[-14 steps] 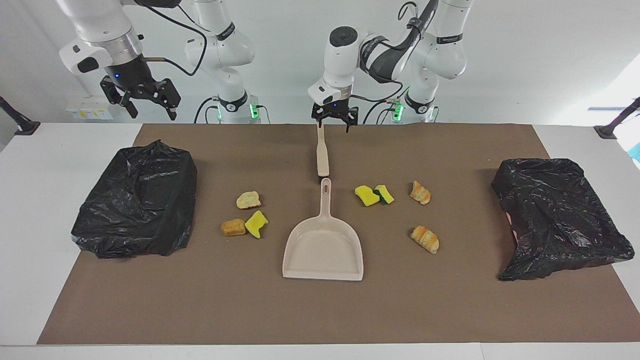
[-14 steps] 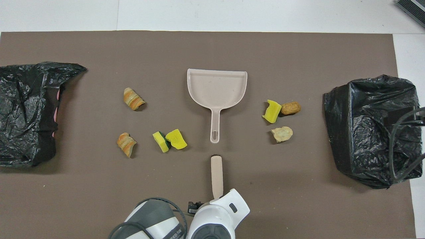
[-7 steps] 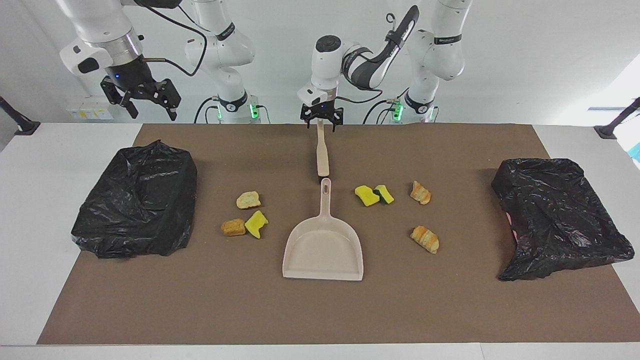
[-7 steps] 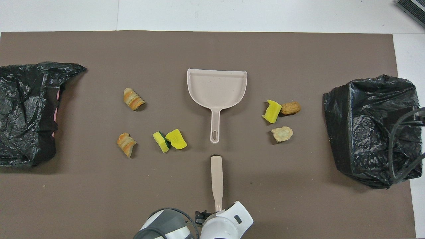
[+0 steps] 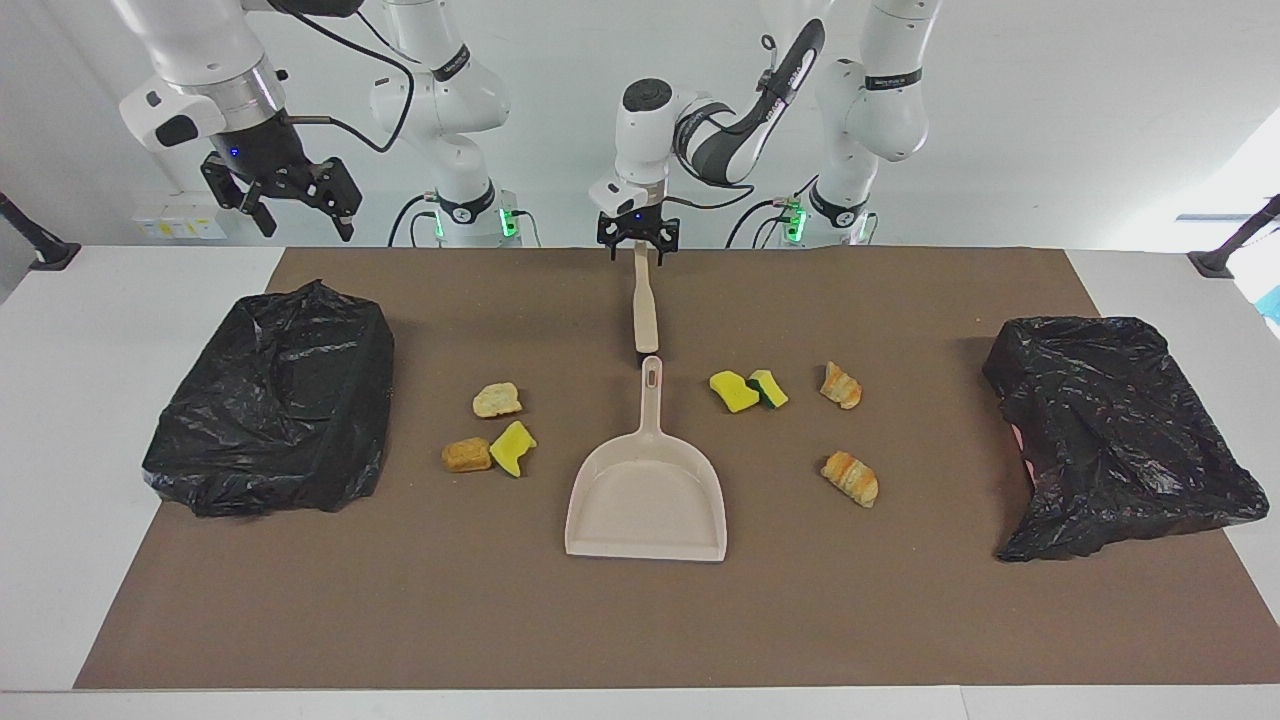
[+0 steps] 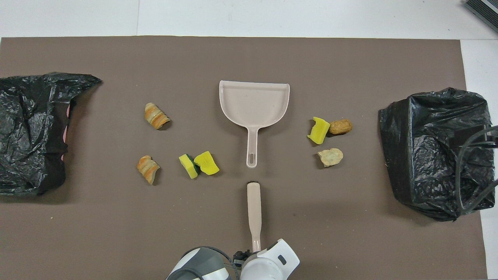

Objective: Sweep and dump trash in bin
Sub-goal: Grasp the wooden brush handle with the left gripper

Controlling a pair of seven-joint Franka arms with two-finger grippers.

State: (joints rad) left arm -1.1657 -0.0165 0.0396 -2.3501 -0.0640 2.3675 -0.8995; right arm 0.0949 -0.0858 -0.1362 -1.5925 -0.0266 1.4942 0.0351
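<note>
my right tool (image 5: 282, 195) is hanging high over the right arm's end of the desk (image 5: 100, 400), fingers spread wide, gripping nothing, waiting. under it a black-bagged bin (image 5: 270, 400) is sitting. next, three bits of trash are lying near that bin: a pale bread chunk (image 5: 496, 400), a brown chunk (image 5: 466, 455) touching a yellow sponge piece (image 5: 513, 447). in the middle the brush (image 5: 646, 310) is lying flat, nearer the robots than the dustpan (image 5: 648, 500), end to end with its handle. my left tool (image 5: 638, 235) is sitting over the brush's thin handle end, fingers apart on either side, not clamped. i'm judging that stiff handle the place to grip. then two sponge pieces (image 5: 747, 390) are touching each other, with two croissant chunks (image 5: 840, 385) (image 5: 850, 478) beside them, well apart from the second bin (image 5: 1110, 430). all of it is looking light; the sponges soft and springy, the bread likely rolling, so i'm planning low, gentle strokes, not pinching.
</note>
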